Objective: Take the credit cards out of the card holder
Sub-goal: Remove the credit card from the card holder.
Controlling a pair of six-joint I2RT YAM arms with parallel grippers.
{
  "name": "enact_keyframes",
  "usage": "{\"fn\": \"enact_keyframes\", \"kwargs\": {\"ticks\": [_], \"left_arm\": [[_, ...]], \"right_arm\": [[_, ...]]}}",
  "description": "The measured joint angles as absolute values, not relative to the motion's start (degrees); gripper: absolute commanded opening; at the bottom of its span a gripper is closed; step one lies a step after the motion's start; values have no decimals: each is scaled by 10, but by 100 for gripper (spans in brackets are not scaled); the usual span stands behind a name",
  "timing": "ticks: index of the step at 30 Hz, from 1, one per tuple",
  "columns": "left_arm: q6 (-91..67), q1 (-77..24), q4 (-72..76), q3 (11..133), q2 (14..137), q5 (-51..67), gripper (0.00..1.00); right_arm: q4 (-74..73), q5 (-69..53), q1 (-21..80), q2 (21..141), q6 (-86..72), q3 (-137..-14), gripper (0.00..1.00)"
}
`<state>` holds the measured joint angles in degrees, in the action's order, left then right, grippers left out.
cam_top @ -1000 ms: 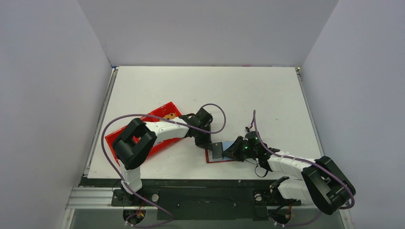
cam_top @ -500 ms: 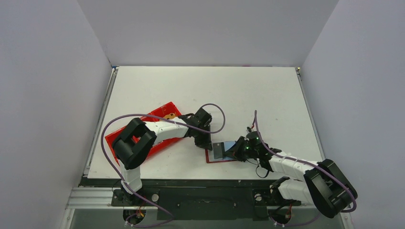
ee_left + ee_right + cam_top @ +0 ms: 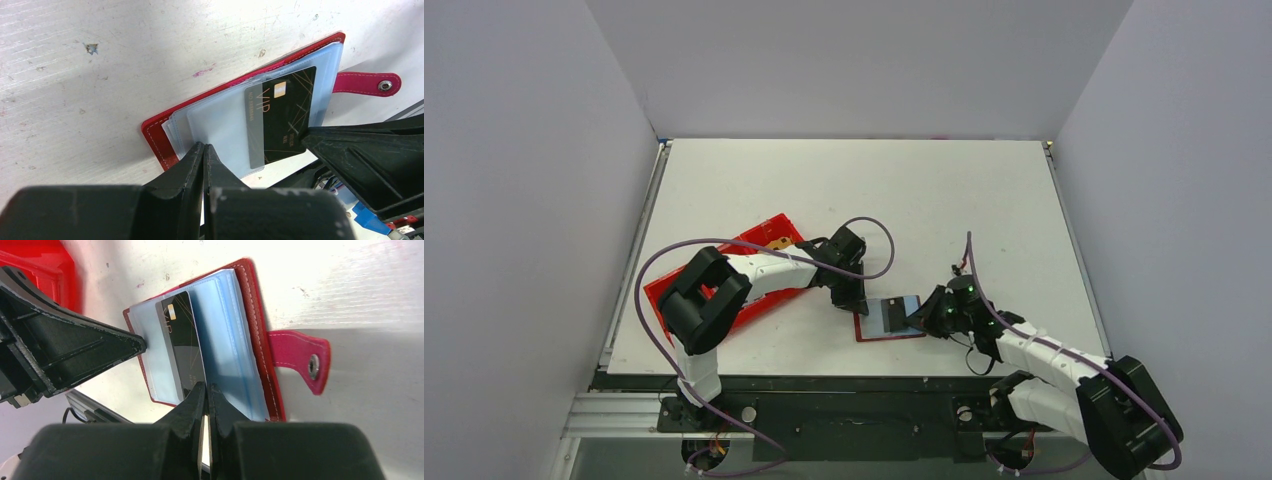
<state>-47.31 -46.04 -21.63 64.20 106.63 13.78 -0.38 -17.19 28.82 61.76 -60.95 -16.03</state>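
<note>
The dark red card holder [image 3: 906, 306] lies open on the table, pale blue sleeves up, strap tab [image 3: 365, 82] pointing away. A black credit card [image 3: 287, 115] with gold "VIP" lettering sticks most of the way out of a sleeve. My left gripper [image 3: 204, 146] is shut and its tips press on the sleeve at the holder's left edge [image 3: 852, 300]. My right gripper [image 3: 205, 386] is shut on the near edge of the card [image 3: 182, 340]; in the top view it [image 3: 917, 319] sits at the holder's right side.
A bright red tray [image 3: 724, 290] lies left of the holder under my left arm, with a tan-gold card [image 3: 776, 242] in its far end. The table's front edge runs just below the holder.
My right arm has drawn back to the right. The card has slid to the right and more of the card shows. My left gripper has stayed in place.
</note>
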Motion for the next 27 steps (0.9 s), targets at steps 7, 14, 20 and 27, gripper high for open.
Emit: {"fn": "enact_keyframes", "kwargs": {"ticks": [7, 14, 20, 27], "left_arm": [[-471, -460, -222, 646, 1066, 137, 0], [-452, -457, -274, 678, 1067, 105, 4], [-437, -438, -309, 742, 1065, 99, 18], [-444, -394, -294, 742, 1025, 152, 34]], "right_arm": [[-55, -160, 274, 593, -589, -177, 0], [-100, -152, 264, 571, -574, -209, 0], [-114, -152, 262, 567, -564, -243, 0], [-116, -165, 258, 568, -564, -266, 0]]}}
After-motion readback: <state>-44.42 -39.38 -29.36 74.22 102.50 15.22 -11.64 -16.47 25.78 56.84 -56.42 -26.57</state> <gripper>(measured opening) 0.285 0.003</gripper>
